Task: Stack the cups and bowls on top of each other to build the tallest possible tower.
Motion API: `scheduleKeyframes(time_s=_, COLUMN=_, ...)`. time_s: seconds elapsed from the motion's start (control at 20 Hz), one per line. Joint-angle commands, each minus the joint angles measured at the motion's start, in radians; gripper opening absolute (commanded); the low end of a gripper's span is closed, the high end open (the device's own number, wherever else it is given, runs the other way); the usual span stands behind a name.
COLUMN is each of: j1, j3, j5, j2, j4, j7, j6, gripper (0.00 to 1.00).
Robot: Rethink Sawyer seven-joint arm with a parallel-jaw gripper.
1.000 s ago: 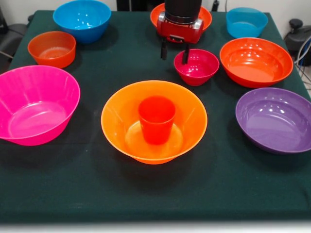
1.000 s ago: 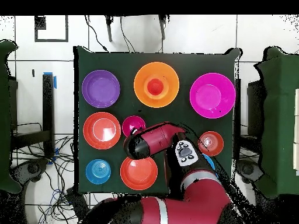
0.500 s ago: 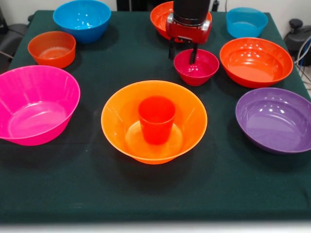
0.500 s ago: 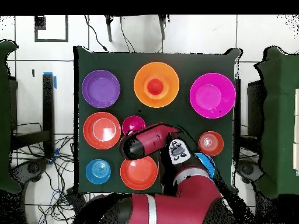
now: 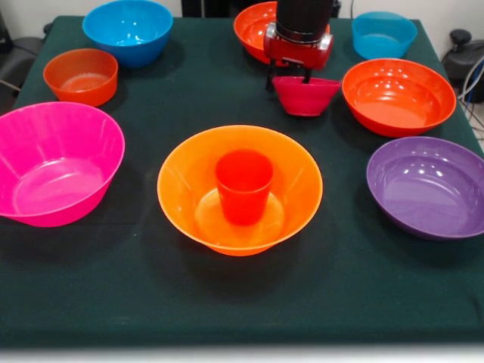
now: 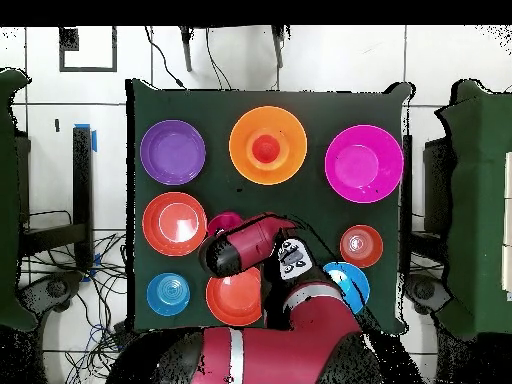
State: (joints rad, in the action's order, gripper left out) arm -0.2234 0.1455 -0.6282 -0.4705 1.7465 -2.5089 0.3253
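The orange-red cup (image 5: 243,185) stands upright inside the large yellow-orange bowl (image 5: 181,174) at the table's middle; together they form the tower. In the overhead view the cup (image 6: 265,149) sits at that bowl's (image 6: 245,130) centre. My gripper (image 5: 287,80) is at the table's far side, open at the far rim of the small magenta bowl (image 5: 306,96). That bowl is tilted. In the overhead view only an edge of the magenta bowl (image 6: 222,220) shows beside the arm.
A large pink bowl (image 5: 57,162) sits at the left and a purple bowl (image 5: 427,185) at the right. An orange-red bowl (image 5: 397,94), a blue bowl (image 5: 127,29), a small light-blue bowl (image 5: 383,34), a small orange bowl (image 5: 80,76) and another orange-red bowl (image 5: 249,26) ring the far side.
My gripper moved over the small magenta bowl's far rim and tipped the bowl. The other bowls and the cup have not moved.
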Motion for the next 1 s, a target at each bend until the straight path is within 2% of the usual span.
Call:
scheduleKeyframes(time_s=0.05, j1=0.012, j3=0.009, j5=0.034, j2=0.034, j4=-0.082, j7=-0.055, j6=-0.029, gripper=1.0)
scheduleKeyframes(time_s=0.25, j1=0.007, j3=0.009, j5=0.044, j2=0.033, j4=-0.076, j7=-0.052, j6=-0.025, gripper=1.0)
scheduleKeyframes(time_s=0.3, j1=0.01, j3=0.006, j5=0.044, j2=0.032, j4=-0.077, j7=-0.049, j6=-0.024, gripper=0.0)
scheduleKeyframes(time_s=1.0, j1=0.007, j3=0.002, j5=0.084, j2=0.028, j4=-0.068, j7=-0.043, j6=-0.01, gripper=0.0)
